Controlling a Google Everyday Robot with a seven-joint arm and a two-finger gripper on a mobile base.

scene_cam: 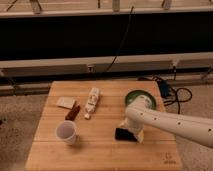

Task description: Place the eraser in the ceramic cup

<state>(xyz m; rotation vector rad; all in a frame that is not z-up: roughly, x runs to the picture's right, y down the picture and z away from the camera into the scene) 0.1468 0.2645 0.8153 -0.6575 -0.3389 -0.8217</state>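
The eraser (pixel 122 134) is a small black block lying on the wooden table (pixel 100 155), right of centre. My gripper (pixel 132 131) comes in from the right on a white arm and sits down on the eraser, covering its right part. The ceramic cup (pixel 66 132) is small, white and upright. It stands at the front left of the table, well to the left of the eraser and the gripper.
A green bowl (pixel 140 97) sits just behind the arm at the table's right. A white elongated object (pixel 92 103), a reddish-brown stick (pixel 73 112) and a pale flat square (pixel 65 102) lie behind the cup. Black cables (pixel 172 92) lie on the floor to the right.
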